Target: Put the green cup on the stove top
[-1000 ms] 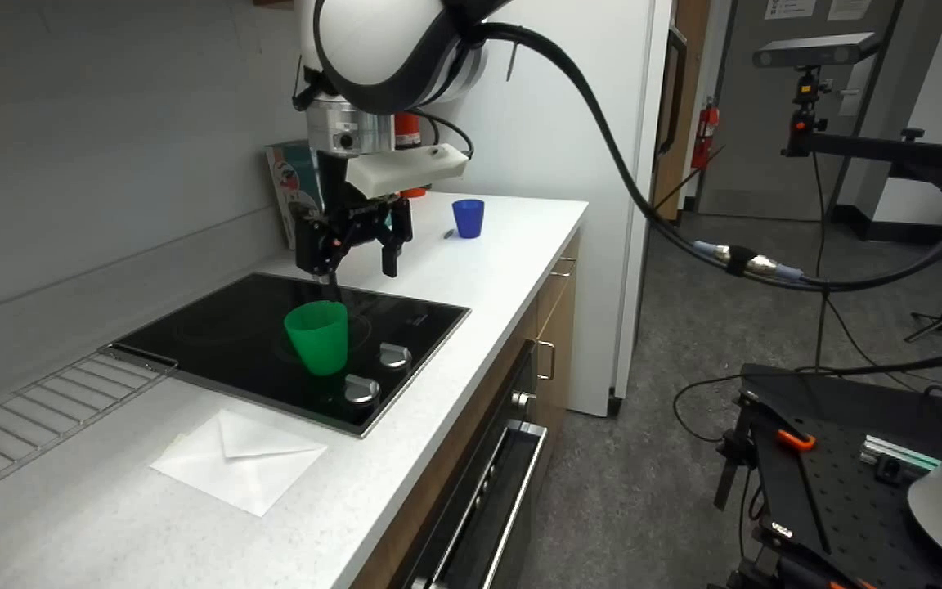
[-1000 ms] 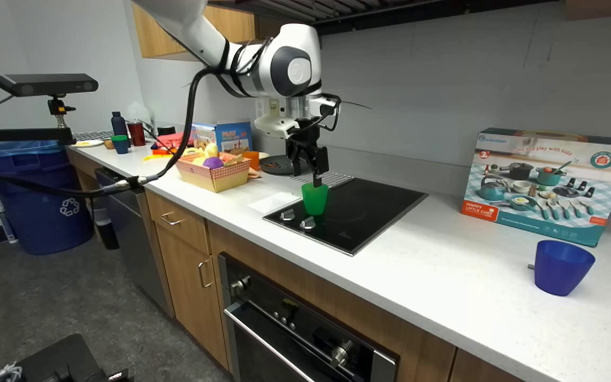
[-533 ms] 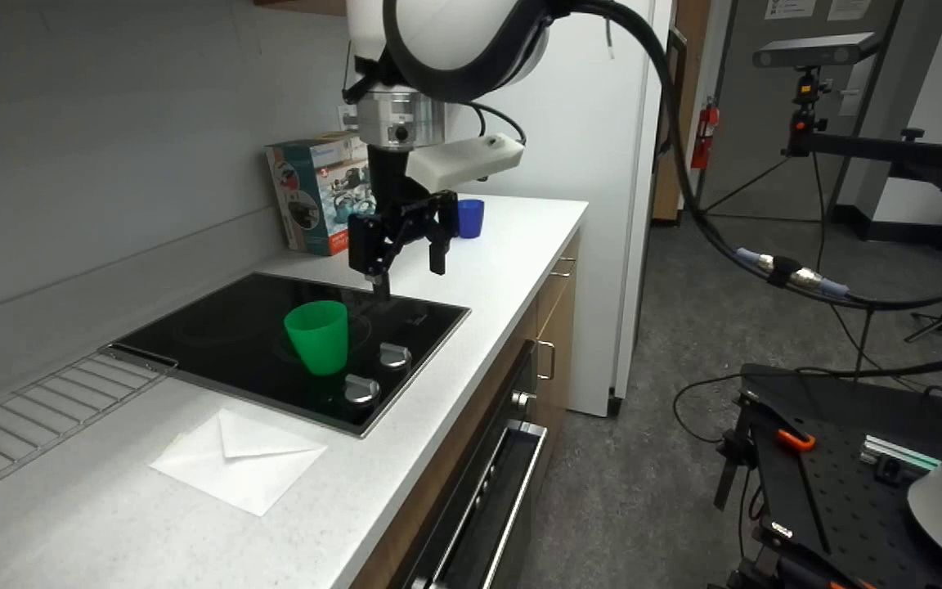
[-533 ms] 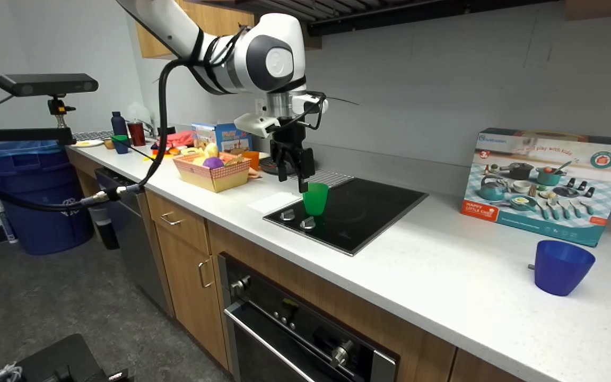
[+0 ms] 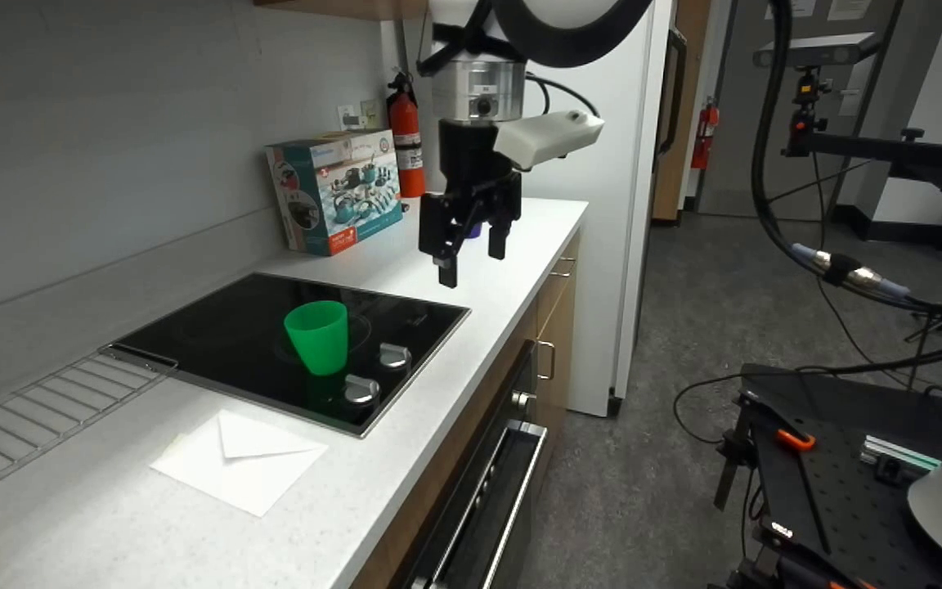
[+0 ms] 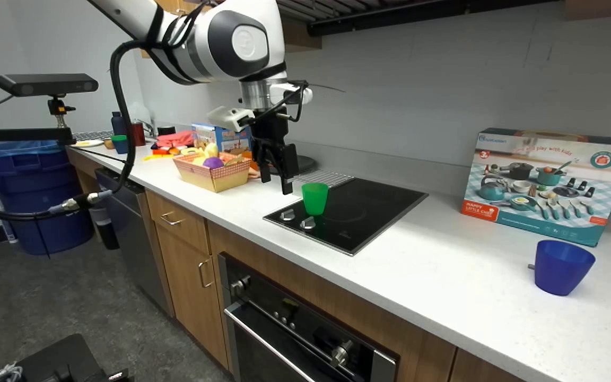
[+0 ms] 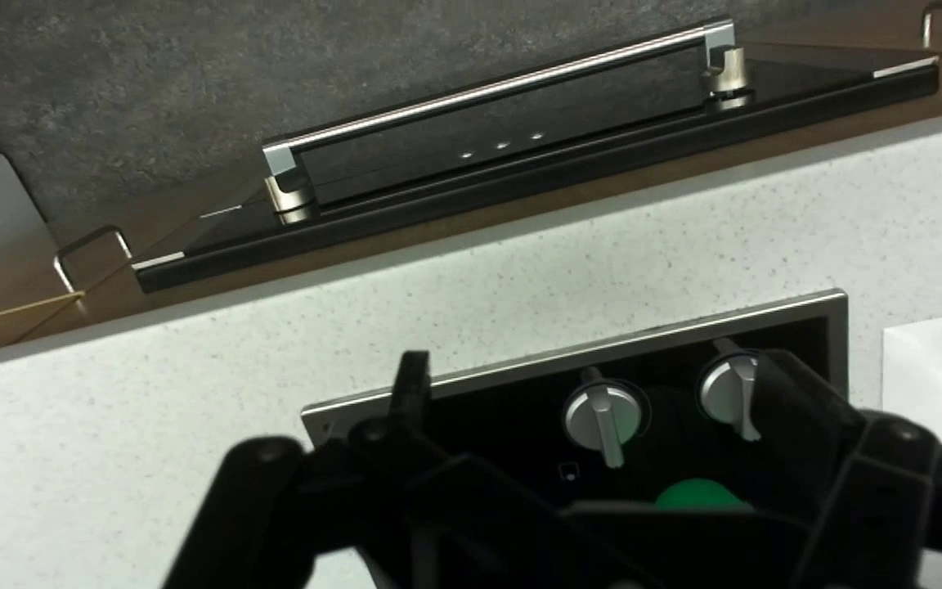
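Observation:
The green cup [image 5: 320, 337] stands upright on the black glass stove top [image 5: 222, 315], near its silver knobs. Both also show in an exterior view, the cup [image 6: 314, 199] and the stove top [image 6: 377, 199]. My gripper [image 5: 473, 263] is open and empty, above the counter and apart from the cup; it also shows open beside and above the cup in an exterior view [image 6: 276, 184]. In the wrist view the open fingers [image 7: 594, 368] frame the knob end of the stove top [image 7: 504, 417]. Only a sliver of the green cup [image 7: 698, 494] shows there; the gripper hides the rest.
A white paper sheet [image 5: 242, 462] and a wire rack [image 5: 62, 409] lie beside the stove top. A blue cup [image 6: 563, 268] and a toy box [image 6: 547, 185] stand farther along the counter. A basket of toy food [image 6: 212, 172] stands beyond the paper.
My gripper has moved away from the green cup, towards the counter's front edge, with the arm rising slightly. It stays open. The green cup has not moved on the stove top.

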You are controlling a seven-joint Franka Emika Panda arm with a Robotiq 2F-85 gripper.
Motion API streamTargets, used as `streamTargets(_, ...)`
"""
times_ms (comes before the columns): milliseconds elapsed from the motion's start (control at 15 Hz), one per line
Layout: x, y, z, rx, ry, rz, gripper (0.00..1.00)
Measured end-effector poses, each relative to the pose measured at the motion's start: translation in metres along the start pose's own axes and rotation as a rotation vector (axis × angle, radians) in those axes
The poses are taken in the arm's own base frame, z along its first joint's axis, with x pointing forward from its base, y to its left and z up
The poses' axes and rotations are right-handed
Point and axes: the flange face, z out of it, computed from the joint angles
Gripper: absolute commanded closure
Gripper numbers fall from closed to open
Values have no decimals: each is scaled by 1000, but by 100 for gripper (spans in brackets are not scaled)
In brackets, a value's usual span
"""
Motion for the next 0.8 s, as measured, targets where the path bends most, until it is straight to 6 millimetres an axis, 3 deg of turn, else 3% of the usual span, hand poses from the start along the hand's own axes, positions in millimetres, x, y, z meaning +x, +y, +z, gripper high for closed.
streamTargets(467,-37,60,-21,-3,12,-34,0)
streamTargets(800,-61,78,-16,-7,-4,-40,0)
